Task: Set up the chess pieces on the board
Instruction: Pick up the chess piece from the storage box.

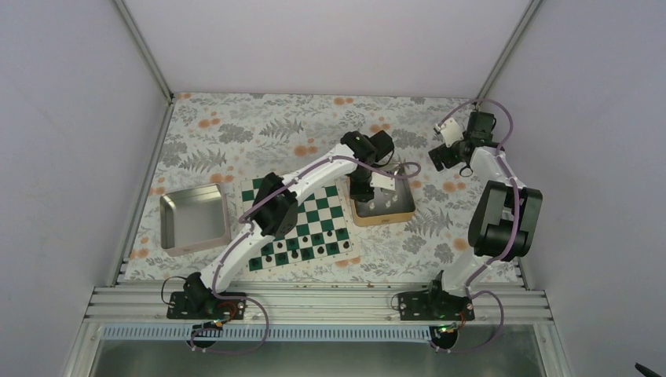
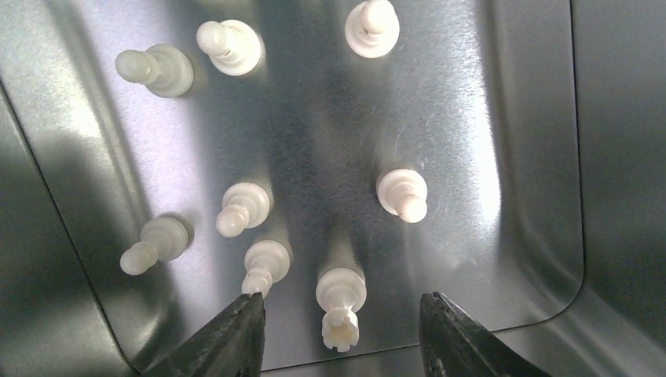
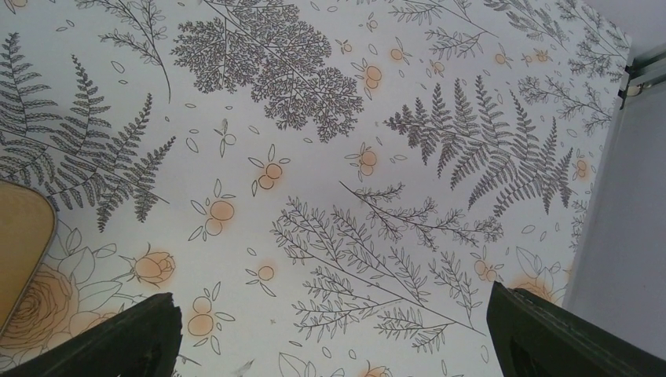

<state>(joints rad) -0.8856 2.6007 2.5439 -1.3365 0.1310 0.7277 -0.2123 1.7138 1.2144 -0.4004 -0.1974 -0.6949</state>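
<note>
The green and white board (image 1: 302, 224) lies in the middle of the table with dark pieces on its near rows. My left gripper (image 1: 363, 188) hangs over the tan tin (image 1: 382, 206). In the left wrist view the gripper (image 2: 342, 322) is open, its jaws either side of a cream rook (image 2: 340, 306) standing on the tin floor without touching it. Several more cream chess pieces (image 2: 243, 206) stand around it. My right gripper (image 1: 442, 155) is open and empty above the patterned cloth at the far right; it also shows in the right wrist view (image 3: 330, 330).
A grey square tray (image 1: 192, 218) sits left of the board. The tin's corner (image 3: 20, 251) shows at the left of the right wrist view. The tin's metal walls (image 2: 612, 188) rise close around my left gripper. Enclosure walls stand on both sides.
</note>
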